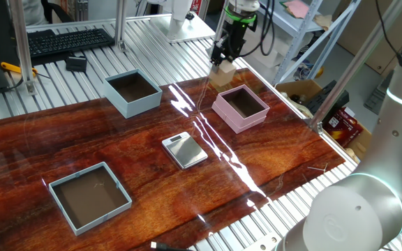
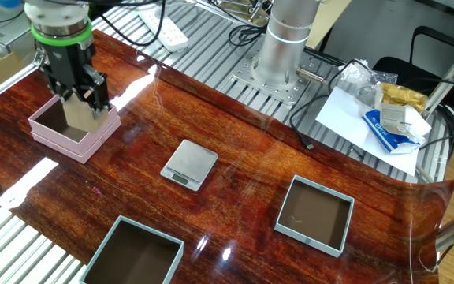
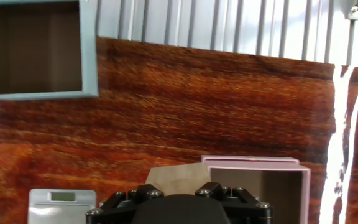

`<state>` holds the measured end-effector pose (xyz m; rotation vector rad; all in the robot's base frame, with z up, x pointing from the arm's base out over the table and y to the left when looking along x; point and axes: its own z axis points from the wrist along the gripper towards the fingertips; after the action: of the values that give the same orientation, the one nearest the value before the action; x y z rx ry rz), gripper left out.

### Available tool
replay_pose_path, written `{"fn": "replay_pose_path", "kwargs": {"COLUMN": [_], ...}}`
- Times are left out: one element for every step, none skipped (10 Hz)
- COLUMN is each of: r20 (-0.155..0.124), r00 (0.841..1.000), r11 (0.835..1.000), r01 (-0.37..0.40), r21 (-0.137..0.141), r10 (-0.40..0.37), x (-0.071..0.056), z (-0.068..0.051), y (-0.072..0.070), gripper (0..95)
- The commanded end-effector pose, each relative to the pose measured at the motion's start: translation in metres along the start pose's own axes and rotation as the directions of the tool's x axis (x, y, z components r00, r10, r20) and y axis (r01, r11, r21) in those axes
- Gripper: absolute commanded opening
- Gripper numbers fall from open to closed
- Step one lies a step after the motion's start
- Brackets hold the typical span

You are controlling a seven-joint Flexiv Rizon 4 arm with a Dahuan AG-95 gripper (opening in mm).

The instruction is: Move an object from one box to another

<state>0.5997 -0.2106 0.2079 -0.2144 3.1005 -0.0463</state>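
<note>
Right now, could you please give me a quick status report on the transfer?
Gripper shut on small tan wooden cube, held in the air. Cube at the pink square box's edge, not yet inside. Nothing in the way.

Cube [image 3: 174, 180] half hidden behind the gripper [image 3: 179, 198]; pink box [image 3: 291, 186] cropped.

A robotics lab is showing here: the wood-grain table top [image 1: 117, 150] is lying on a ribbed aluminium bench, with the arm's bolted base [image 2: 278, 75] standing behind it, a keyboard [image 1: 68, 40] sitting beyond it, and metal shelving [image 1: 313, 28] rising beside it.
</note>
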Motion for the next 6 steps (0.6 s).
{"fn": "replay_pose_path", "kwargs": {"r20": [-0.003,-0.001,-0.002,-0.007,-0.013,-0.014], "r00": [1.000,1.000,1.000,1.000,1.000,0.999], "r11": [1.000,1.000,1.000,1.000,1.000,0.999], "r01": [-0.002,-0.004,-0.004,-0.011,-0.018,-0.030], "r21": [-0.007,-0.006,-0.006,-0.011,-0.015,-0.018], "r10": [0.002,0.004,0.004,0.011,0.018,0.030], "x": [-0.0004,-0.0003,-0.0003,-0.0007,-0.0007,-0.0007], "z": [0.0002,-0.0001,-0.0001,-0.0006,-0.0006,-0.0006], "y": [-0.0001,-0.0002,-0.0001,0.0008,0.0008,0.0008], "gripper": [0.0,0.0,0.0,0.0,0.0,0.0]}}
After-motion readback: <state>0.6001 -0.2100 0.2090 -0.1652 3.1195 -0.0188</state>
